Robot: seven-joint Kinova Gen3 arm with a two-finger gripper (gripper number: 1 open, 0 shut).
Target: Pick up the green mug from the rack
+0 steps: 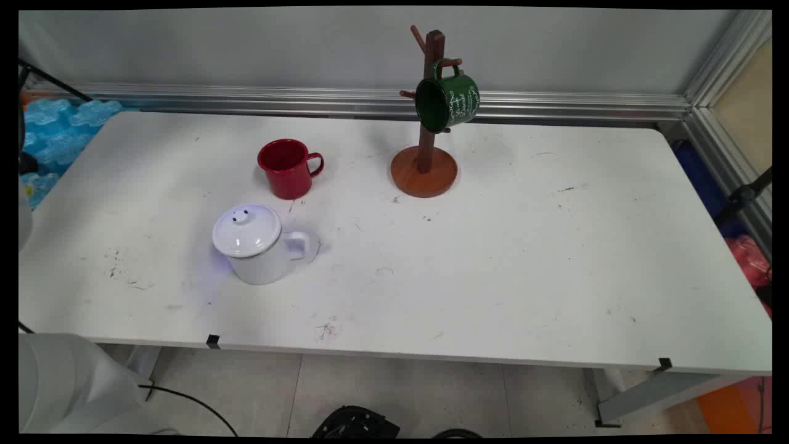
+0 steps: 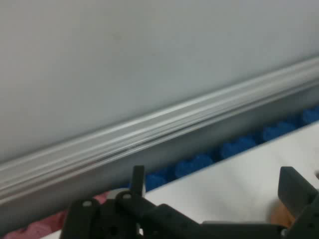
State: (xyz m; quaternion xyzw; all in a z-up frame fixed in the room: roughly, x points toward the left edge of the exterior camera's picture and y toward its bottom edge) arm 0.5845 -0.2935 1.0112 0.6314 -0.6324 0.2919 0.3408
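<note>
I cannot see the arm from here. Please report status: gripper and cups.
Gripper open, empty, facing the wall. Green cup hangs on the wooden rack. Red cup and lidded white pot on the table.

Glossy enamel mugs [image 1: 290, 168]; smooth brown wooden mug tree [image 1: 426, 123].

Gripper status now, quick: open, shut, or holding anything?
Gripper: open and empty in the hand view, fingers wide apart with nothing between them; out of frame in the main view.
</note>
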